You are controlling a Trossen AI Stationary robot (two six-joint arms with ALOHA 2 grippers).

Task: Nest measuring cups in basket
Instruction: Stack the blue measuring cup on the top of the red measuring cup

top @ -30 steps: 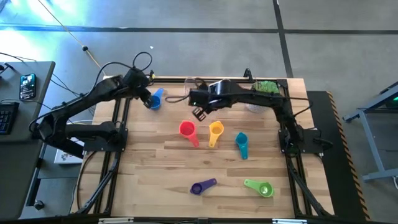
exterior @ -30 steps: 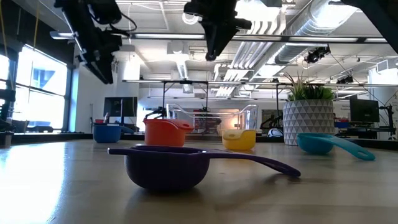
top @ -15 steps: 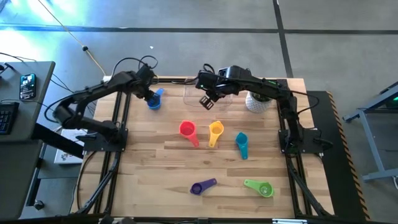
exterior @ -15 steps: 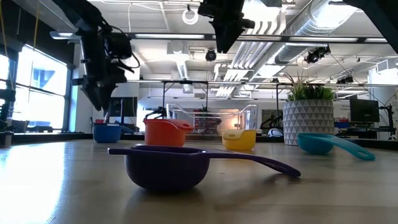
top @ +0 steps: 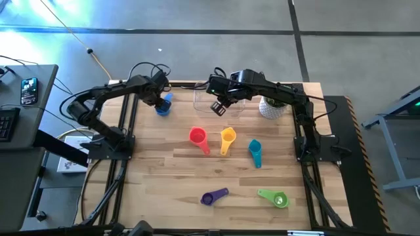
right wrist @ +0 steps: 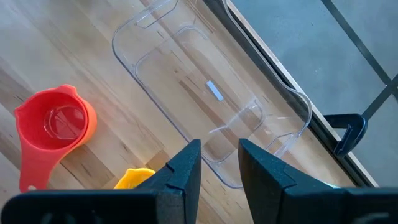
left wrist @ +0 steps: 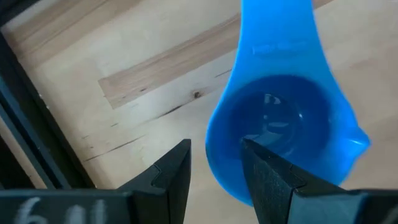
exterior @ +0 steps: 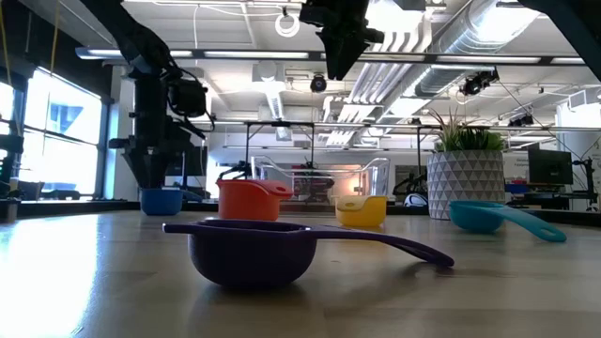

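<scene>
Far left of the worktop (top: 164, 177): left hand (top: 159, 101) lowered over the blue cup (top: 163, 106), fingers (left wrist: 174, 177) spread apart with one either side of the bowl's rim, not yet closed on it. Blue cup seen resting flat on the wood. Right of that, against the far edge: the clear basket (right wrist: 186, 87), nothing lying in it, so no cup nested so far. Right hand (top: 218, 107) hung in the air above the basket's near-left part, fingers (right wrist: 183, 171) parted a little, carrying nothing. Judged barely begun: every cup in sight left to gather.

Mid-worktop: red cup (top: 197, 137), yellow cup (top: 228, 136), teal cup (top: 254, 152) in a loose row. Nearer the front edge: purple cup (top: 212, 196) and green cup (top: 275, 198), well apart from the basket. Orange cup not made out.

At the far right corner, just beside the basket: white pot with a plant (top: 272, 105). Right arm stretched over the basket, likely in the way of a drop from the left.
</scene>
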